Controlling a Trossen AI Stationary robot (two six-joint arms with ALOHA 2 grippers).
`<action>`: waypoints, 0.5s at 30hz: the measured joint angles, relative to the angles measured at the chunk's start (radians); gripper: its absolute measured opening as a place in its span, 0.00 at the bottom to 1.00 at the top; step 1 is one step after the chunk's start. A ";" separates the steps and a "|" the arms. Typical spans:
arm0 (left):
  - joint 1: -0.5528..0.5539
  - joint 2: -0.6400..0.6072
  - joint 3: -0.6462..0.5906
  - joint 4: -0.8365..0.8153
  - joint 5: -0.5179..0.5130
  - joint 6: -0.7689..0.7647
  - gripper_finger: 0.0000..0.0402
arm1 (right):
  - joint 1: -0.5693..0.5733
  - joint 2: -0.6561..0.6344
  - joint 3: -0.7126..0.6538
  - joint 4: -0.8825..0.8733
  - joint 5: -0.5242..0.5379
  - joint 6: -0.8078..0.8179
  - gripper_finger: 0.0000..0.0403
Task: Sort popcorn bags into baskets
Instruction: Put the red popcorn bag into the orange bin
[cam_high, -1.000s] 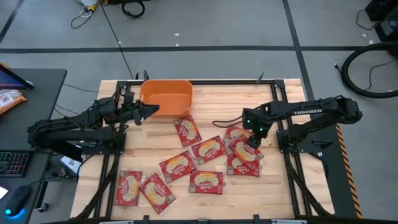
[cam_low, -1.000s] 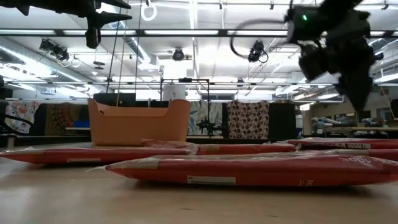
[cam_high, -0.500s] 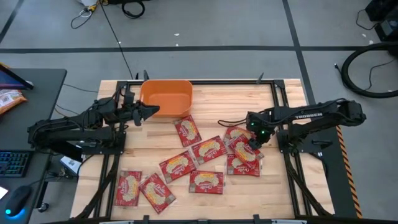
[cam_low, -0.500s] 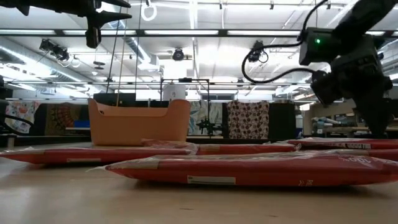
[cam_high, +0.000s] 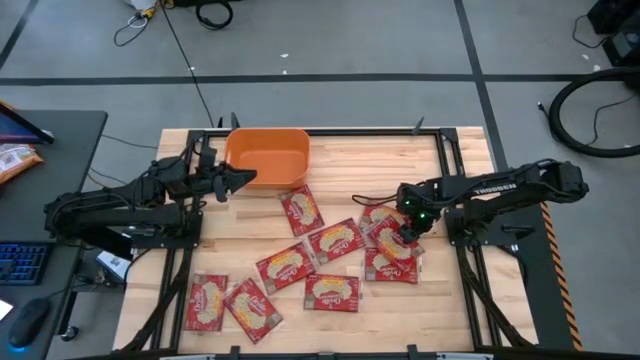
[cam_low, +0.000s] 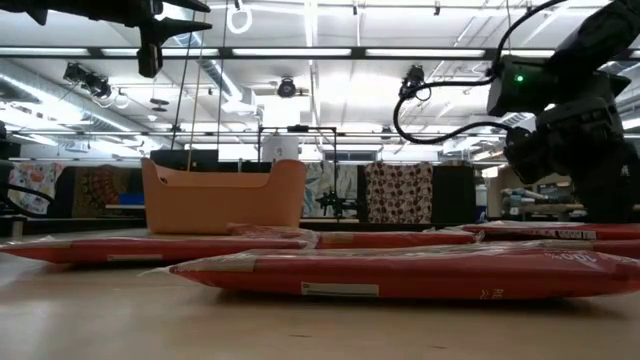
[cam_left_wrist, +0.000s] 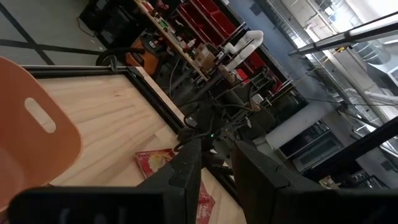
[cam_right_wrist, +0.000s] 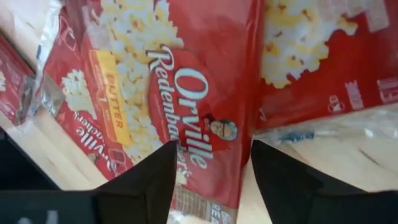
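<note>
Several red popcorn bags lie flat on the wooden table (cam_high: 400, 160), some loose (cam_high: 334, 241) (cam_high: 252, 305) and some overlapping in a pile at the right (cam_high: 392, 262). At the far edge stands the orange basket (cam_high: 267, 158). My right gripper (cam_high: 405, 232) (cam_right_wrist: 214, 180) is open and slants down over the pile, with a finger on each side of the top bag's (cam_right_wrist: 186, 93) end. That bag overlaps another (cam_right_wrist: 323, 56). My left gripper (cam_high: 240, 180) (cam_left_wrist: 214, 171) hovers level beside the basket's near left corner, open, with nothing between its fingers. My right gripper comes at the top bag of the pile (cam_right_wrist: 205, 143) from above at a slant, its fingers (cam_right_wrist: 146, 186) spread over the bag's printed face near one short end. Whether they touch the bag I cannot tell. The bag lies flat on the bags beneath.
A dark metal frame (cam_high: 455, 160) runs along the table's edges. A desk at the left carries a keyboard (cam_high: 25, 262) and an orange-yellow snack packet (cam_high: 15, 160). Bare wood lies between the basket and the right-hand pile.
My right gripper has sunk toward the pile of bags at the table's right and tipped further down. No bag has moved.
</note>
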 joint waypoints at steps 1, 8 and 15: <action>0.000 0.000 0.000 0.000 0.000 0.000 0.24 | 0.000 0.000 -0.006 0.005 0.004 0.002 0.48; 0.000 0.000 0.000 0.000 0.000 -0.001 0.24 | 0.000 -0.001 -0.056 0.067 0.003 0.034 0.23; 0.000 0.000 0.000 0.034 0.000 0.005 0.24 | 0.000 0.000 -0.054 0.088 -0.041 0.048 0.02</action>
